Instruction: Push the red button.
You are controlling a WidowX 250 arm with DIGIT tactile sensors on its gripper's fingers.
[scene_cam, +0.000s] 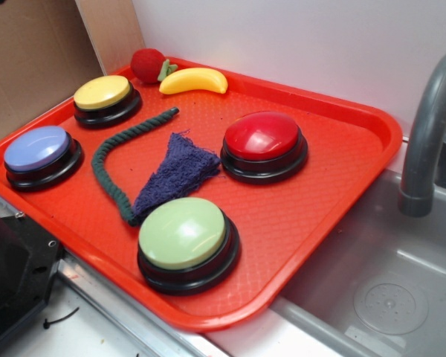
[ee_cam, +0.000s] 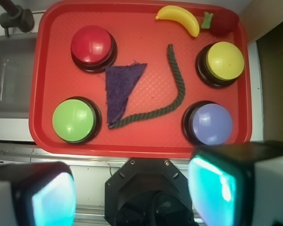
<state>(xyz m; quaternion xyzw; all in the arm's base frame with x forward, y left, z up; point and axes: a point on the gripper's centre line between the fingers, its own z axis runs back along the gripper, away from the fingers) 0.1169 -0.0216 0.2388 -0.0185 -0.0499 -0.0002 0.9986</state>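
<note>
Teal-glowing pads of the end effector fill the bottom of the wrist view, spread wide apart and empty, gripping and touching nothing, hanging above the near edge of a red-orange tray and clear of everything on it.

Four buzzer buttons sit on the tray, one of each colour. The red button stands toward the sink side of the tray, beside the tip of a dark blue cloth. The green button lies nearest the tray's front rim. The yellow button and the blue button line the opposite side, by the cardboard wall.

One green rope curves between the blue cloth and those two buttons, its end meeting the cloth's narrow point. One yellow toy banana and one fuzzy red strawberry rest together in the far corner.

A grey sink with one grey faucet adjoins the tray.
</note>
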